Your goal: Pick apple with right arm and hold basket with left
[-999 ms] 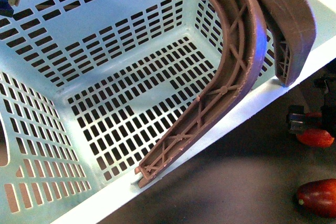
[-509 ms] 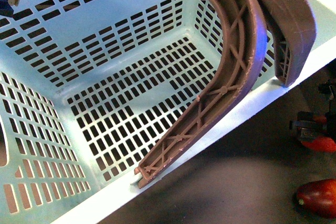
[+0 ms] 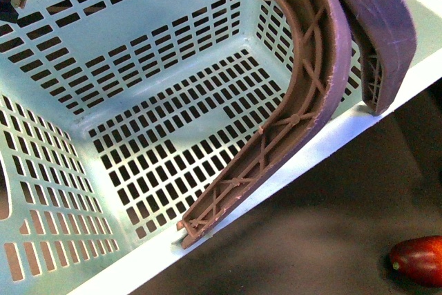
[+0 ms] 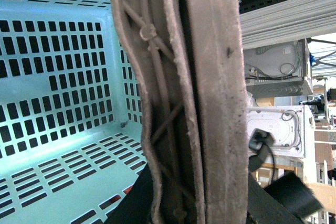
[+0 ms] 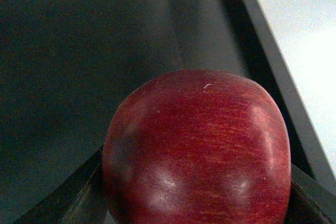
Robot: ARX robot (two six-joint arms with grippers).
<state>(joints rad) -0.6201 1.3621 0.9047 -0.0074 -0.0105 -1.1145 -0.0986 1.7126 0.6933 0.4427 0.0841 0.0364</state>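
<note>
- Apple [image 5: 197, 150]: seated between the right gripper's [image 5: 195, 196] dark fingers, which close on its flanks, with the dark bench [image 3: 331, 240] behind; it does not show in the front view.
- Judged firm, fairly heavy and glossy-skinned, so it may slip or bruise; best held across its widest girth.
- Left gripper [image 3: 283, 167] pinches the basket's [image 3: 338, 136] thick handle; the plastic looks light and stiff.
- No readable writing anywhere.
</note>
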